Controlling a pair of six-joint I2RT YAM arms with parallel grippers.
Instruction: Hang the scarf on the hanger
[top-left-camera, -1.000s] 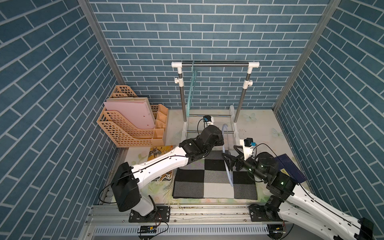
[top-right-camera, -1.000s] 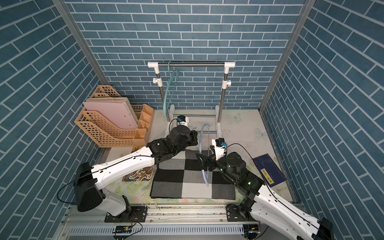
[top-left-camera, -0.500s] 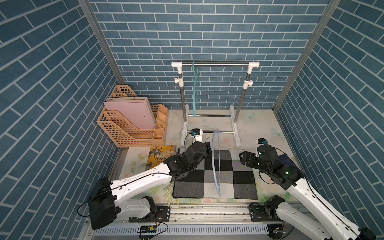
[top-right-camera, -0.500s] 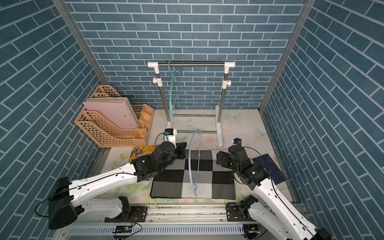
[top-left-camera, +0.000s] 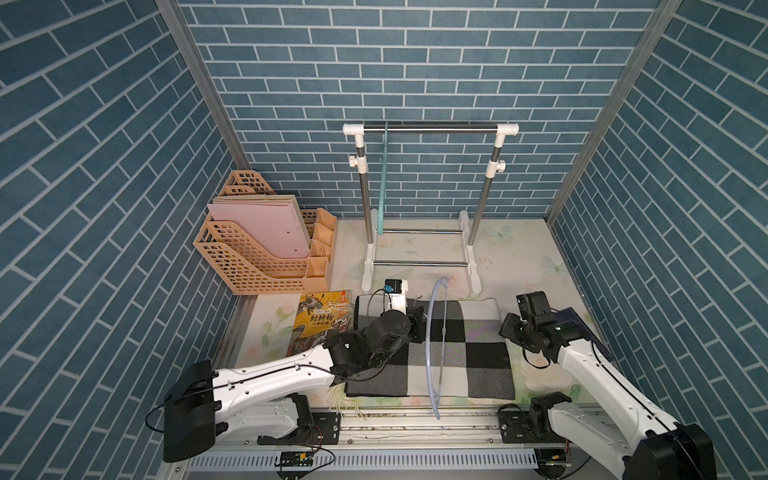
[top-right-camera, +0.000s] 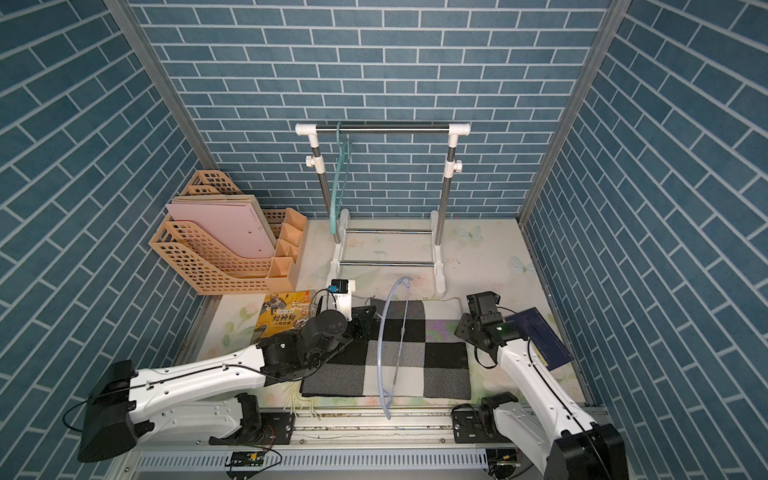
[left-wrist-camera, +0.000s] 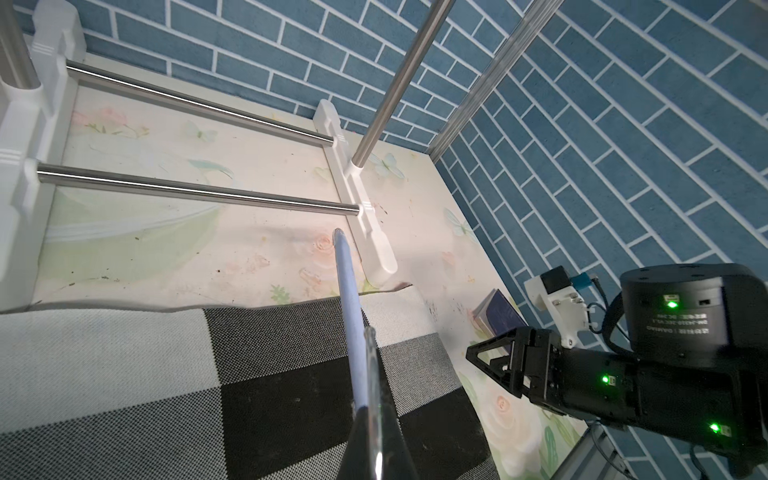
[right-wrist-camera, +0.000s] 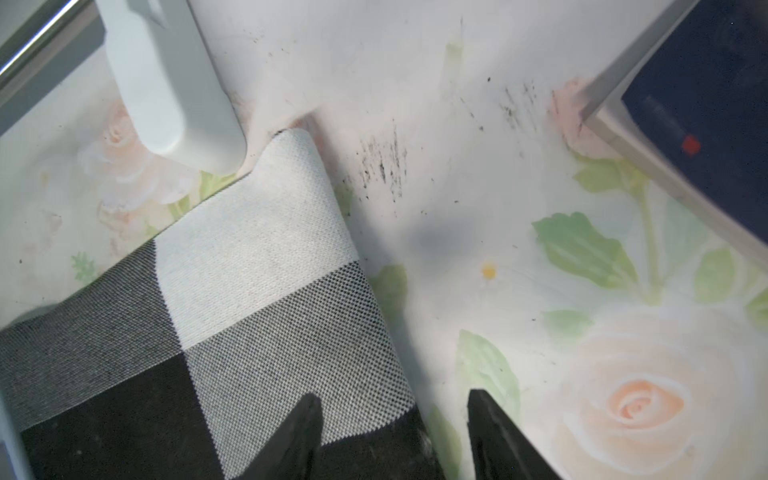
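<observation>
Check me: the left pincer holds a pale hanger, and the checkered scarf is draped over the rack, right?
Not quite. The left pincer does hold the hanger, but the scarf lies flat on the table in front of the rack, as both top views show.

Take the scarf (top-left-camera: 465, 345) as dial centre, with 12 toward the back wall. The pale hanger (top-left-camera: 427, 349) stands on edge from 12 to 6, clamped in the left gripper (top-left-camera: 419, 318), and fences the cloth in two. The left arm (top-left-camera: 270, 374) and an orange book (top-left-camera: 320, 324) crowd 8 to 9, and a file tray (top-left-camera: 249, 262) blocks 10. The rack's feet (top-left-camera: 473, 270) stand at 11 and 1, the latter just beside the scarf's corner. At 3, bare table (top-left-camera: 519, 257) lies before a blue book (top-right-camera: 540, 336); the right gripper (right-wrist-camera: 395, 436) hangs there, jaws apart. Under the top bar (top-left-camera: 430, 129), the span right of a teal hanger (top-left-camera: 382, 187) is free.
</observation>
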